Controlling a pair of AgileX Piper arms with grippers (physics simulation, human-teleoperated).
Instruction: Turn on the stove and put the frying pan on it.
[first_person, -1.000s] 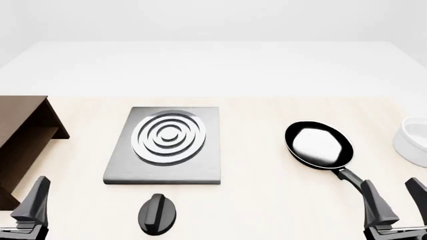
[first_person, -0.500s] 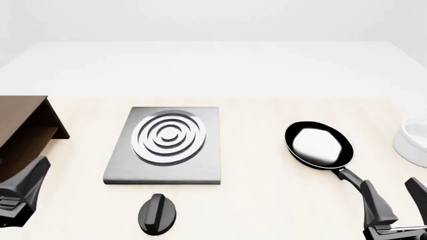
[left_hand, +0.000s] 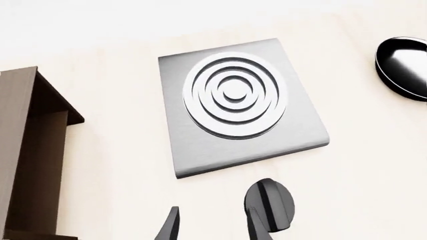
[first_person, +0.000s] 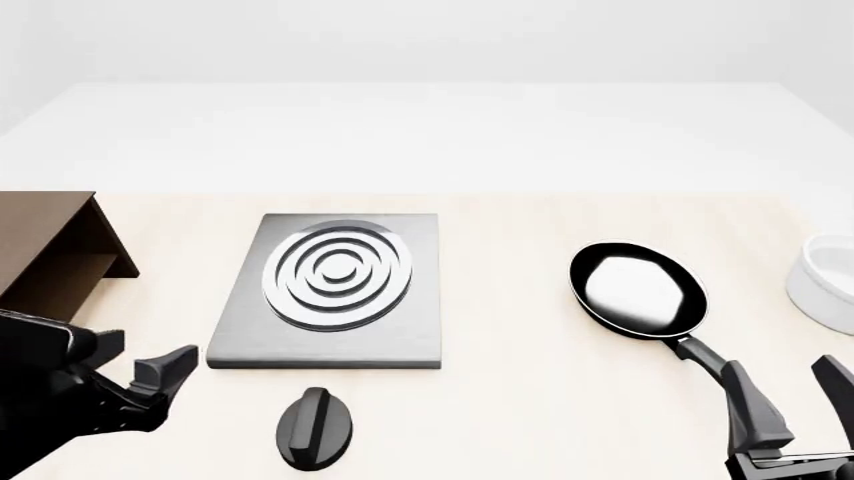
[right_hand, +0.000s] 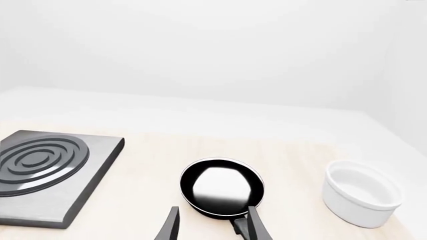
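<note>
Nothing done yet: frying pan (first_person: 638, 290) sits on worktop right of stove (first_person: 334, 291), knob (first_person: 315, 429) untouched near-side; left gripper (first_person: 150, 375) & right gripper (first_person: 795, 405) jaws both released, empty.

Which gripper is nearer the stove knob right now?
Left. The left gripper sits open just left of the knob, in front of the stove plate. The right gripper is open across the table, by the frying pan handle.
</note>
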